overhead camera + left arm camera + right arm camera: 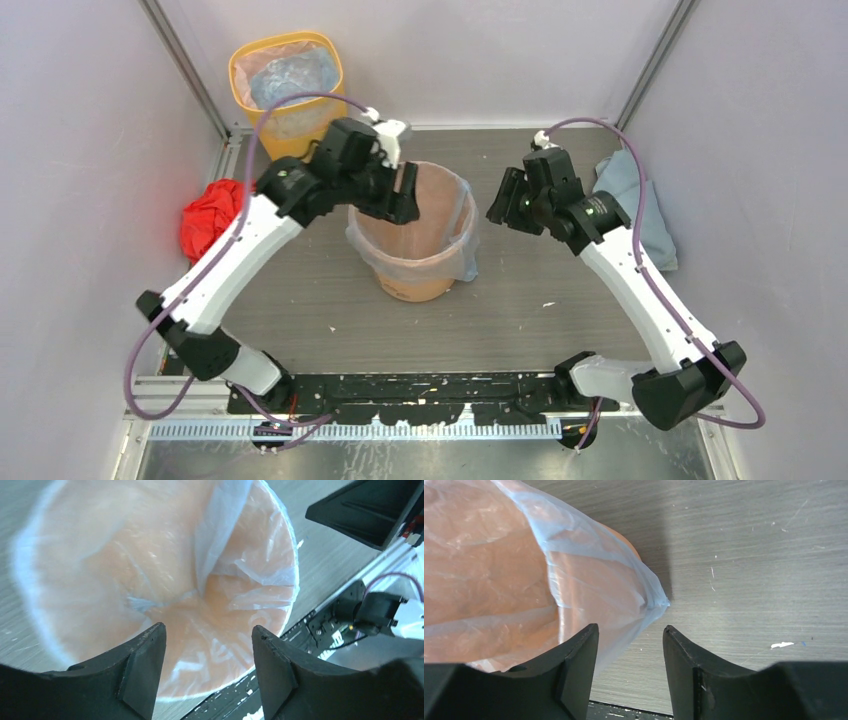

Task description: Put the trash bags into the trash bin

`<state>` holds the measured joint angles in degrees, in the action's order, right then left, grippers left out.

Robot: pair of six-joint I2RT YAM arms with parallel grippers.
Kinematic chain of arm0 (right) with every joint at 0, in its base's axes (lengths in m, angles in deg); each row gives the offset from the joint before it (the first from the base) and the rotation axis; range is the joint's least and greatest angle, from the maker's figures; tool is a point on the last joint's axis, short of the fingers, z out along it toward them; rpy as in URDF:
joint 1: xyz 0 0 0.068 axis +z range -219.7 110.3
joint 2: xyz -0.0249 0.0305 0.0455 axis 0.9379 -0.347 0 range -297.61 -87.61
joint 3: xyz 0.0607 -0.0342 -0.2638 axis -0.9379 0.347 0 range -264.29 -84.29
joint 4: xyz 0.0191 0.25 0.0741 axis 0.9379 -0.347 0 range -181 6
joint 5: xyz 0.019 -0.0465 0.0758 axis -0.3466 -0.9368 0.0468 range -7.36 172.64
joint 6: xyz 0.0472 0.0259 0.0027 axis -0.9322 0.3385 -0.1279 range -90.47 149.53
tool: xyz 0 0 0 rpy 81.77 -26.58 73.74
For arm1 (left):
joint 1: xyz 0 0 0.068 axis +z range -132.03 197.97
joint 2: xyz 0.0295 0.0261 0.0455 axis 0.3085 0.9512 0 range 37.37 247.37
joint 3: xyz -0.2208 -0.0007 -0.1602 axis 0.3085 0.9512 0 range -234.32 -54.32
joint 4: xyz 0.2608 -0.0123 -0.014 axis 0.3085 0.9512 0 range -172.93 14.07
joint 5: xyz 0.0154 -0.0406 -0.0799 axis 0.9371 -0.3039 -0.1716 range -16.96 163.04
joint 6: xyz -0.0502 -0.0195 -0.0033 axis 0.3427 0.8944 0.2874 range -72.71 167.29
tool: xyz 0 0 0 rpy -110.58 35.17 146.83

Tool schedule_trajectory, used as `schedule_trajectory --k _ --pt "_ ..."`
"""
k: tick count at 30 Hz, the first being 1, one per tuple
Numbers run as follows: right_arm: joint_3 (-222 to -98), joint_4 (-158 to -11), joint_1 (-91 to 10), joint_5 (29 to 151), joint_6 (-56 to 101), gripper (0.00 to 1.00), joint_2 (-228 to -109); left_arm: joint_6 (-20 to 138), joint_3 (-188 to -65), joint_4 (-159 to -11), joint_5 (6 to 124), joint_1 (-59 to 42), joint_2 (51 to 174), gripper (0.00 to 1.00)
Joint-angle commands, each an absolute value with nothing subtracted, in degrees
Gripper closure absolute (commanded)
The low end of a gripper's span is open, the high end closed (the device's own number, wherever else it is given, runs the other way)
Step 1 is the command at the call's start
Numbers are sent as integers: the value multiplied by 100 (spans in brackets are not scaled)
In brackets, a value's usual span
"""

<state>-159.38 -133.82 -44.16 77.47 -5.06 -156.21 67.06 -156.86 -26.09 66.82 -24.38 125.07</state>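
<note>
bin: round tapered orange plastic trash bin (420, 285), upright mid grey table (560, 300), between the arms
liner: translucent bluish plastic trash bag (466, 238) inside bin, edge draped over rim
left gripper (207, 630): over bin mouth, jaws parted, holding nothing
right gripper (630, 630): just beside bin's right side, jaws parted, empty; bag corner ahead of the gap

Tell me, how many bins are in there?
2. The orange trash bin stands in the middle of the scene; the yellow bin stands in the far left corner. None seems hidden.
</note>
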Motion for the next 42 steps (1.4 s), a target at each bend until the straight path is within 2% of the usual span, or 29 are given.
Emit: schedule_trajectory --k 1,6,13,26,29,32,36,42 --pt "-16684 -13625 -4341 7948 -198 43 -15952 6431 -15922 -2232 7050 -1959 11899 34" --pt "-17357 -13980 -4044 7901 -29 41 -16370 6375 -15566 -2188 7107 -1375 11394 31" --pt "-17914 -14518 -3462 7207 -8 39 -16889 6324 -14965 -2360 6887 -673 11041 28" --pt "-17909 -14921 -2798 6498 -352 38 -17246 6355 -14449 -2720 6447 -331 11040 29" --pt "-17729 -14717 -2767 6422 -435 48 -17306 6354 -14389 -2777 6404 -300 11070 29" --pt "-17679 -14555 -2766 6309 -435 66 -17468 6329 -14396 -2765 6355 -254 11126 29" --pt "-17880 -14531 -2772 6183 -351 82 -17703 6319 -14350 -2803 6282 -184 11129 29" --pt "-18281 -14529 -2819 5794 -110 91 -17963 6331 -14298 -2870 6189 -120 11128 29"
